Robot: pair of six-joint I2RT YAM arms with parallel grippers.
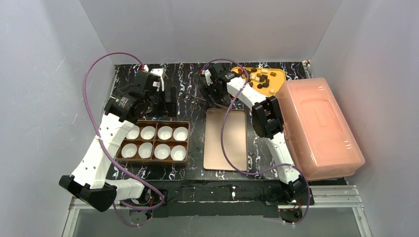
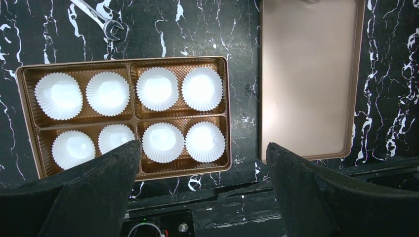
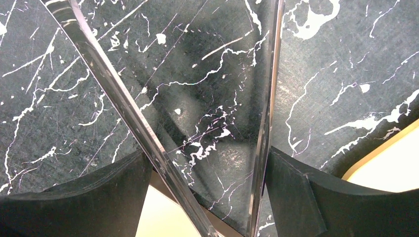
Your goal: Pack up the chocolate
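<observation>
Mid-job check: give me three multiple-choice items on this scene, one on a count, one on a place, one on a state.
1. How many cups sit in the tray?
A six
B eight
C ten

2. Where is the chocolate?
A in the cups
B on the yellow plate
C loose in the tray

3. The left fingers are:
A open, nothing between them
B shut on a cup
C shut on the tray's rim

Answers:
1 B, two rows of four.
2 B, the chunks lie on the plate at the far right, and every cup is empty.
3 A, they stand wide apart above the tray.
</observation>
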